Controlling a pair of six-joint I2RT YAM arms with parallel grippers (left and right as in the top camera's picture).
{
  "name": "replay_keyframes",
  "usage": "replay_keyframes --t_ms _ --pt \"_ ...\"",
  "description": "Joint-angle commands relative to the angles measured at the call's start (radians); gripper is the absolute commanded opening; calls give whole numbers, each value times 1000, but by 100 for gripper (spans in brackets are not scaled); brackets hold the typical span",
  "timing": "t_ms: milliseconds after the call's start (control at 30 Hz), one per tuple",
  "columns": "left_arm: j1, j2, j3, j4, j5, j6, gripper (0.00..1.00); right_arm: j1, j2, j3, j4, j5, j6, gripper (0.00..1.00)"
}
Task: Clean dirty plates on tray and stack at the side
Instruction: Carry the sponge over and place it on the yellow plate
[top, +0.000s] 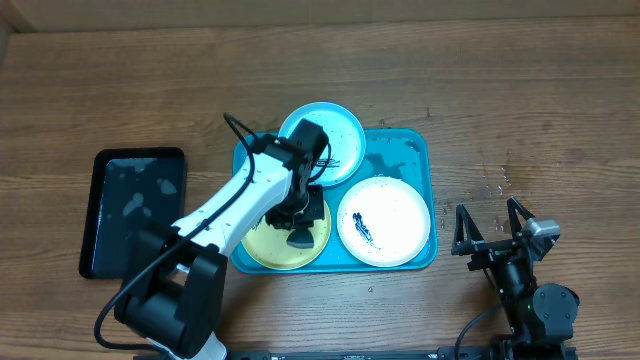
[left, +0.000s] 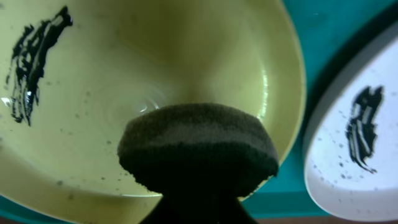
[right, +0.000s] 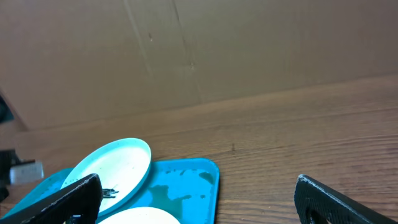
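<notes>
The turquoise tray holds three dirty plates. The yellow-green one lies front left, the white one front right, and the light-blue one leans at the back. My left gripper hangs over the yellow-green plate, shut on a dark sponge that rests on the plate's near side. A black smear remains at that plate's far left. The white plate also carries a dark smear. My right gripper stands open over bare table right of the tray.
A smaller black tray with wet patches lies left of the turquoise one. In the right wrist view the light-blue plate and the wet tray corner sit ahead of my right gripper. A cardboard wall stands behind the table.
</notes>
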Motion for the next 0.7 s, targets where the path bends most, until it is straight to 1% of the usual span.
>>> replay_keyframes --t_ms 0,100,133,167,200,233,267,367,433,533,667 --pt "0 16 -42 35 -33 -31 19 -3 -2 -10 5 2 0 100" --pt "0 17 -55 58 -33 -31 20 -3 -2 -10 5 2 0 100" --pt "0 17 -55 60 -34 -31 25 -3 -2 -10 5 2 0 100" --pt "0 17 -55 61 -34 -31 36 -3 -2 -10 5 2 0 100" --pt "0 17 -55 61 -34 -31 67 -3 -2 -10 5 2 0 100" --pt "0 17 -55 60 -36 -31 93 -3 -2 -10 5 2 0 100" --pt "1 17 -55 60 -42 -31 100 -3 -2 -10 5 2 0 100" --pt "13 16 -31 42 -48 -9 100 -3 -2 -10 5 2 0 100" --pt "29 15 19 -12 -48 4 100 -3 -2 -10 5 2 0 100" --pt "63 14 137 -135 -48 4 100 -3 -2 -10 5 2 0 100" --pt "130 11 359 -325 -32 3 100 -3 -2 -10 5 2 0 100"
